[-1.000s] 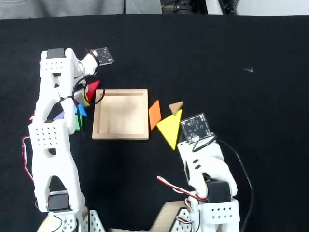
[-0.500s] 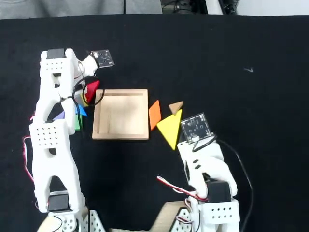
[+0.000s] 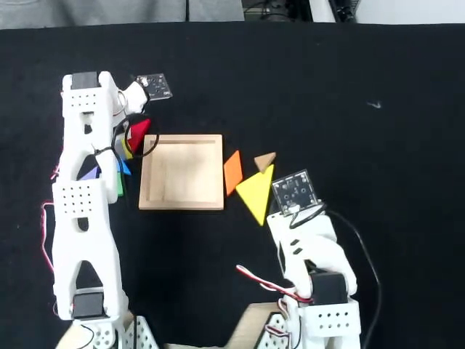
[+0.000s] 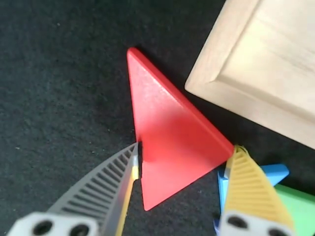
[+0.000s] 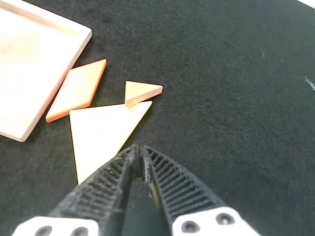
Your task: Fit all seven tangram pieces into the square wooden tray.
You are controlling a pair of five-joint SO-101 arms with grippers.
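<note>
The square wooden tray (image 3: 181,206) lies empty on the black-covered desk (image 3: 349,145), and none of the seven pieces is fitted yet. The red triangle (image 4: 172,137) lies flat just off one corner of the tray, and the left tool (image 4: 186,152) is held open astride it, one fingertip against the long edge and the other at a far corner; no firm clamp is evident. The piece is judged to be light, rigid painted wood, thin and smooth, so it is likely to slide or pivot on the cloth if it is pinched at a point. A hold across two opposite edges near the middle is judged safer than one taken on a corner. A blue piece (image 4: 275,173) and a green piece (image 4: 295,196) lie close beside the yellow fingertip, and they could be nudged or caught when the jaws are brought together. A purple piece (image 3: 89,174) is partly hidden under the left arm. On the other side of the tray, an orange parallelogram (image 3: 232,172) lies just beside the rim, with a large yellow triangle (image 3: 258,190) and a small brown triangle (image 3: 264,160) touching or nearly touching each other. The right tool (image 5: 140,152) is closed on nothing and is poised beside the yellow triangle's long edge.
</note>
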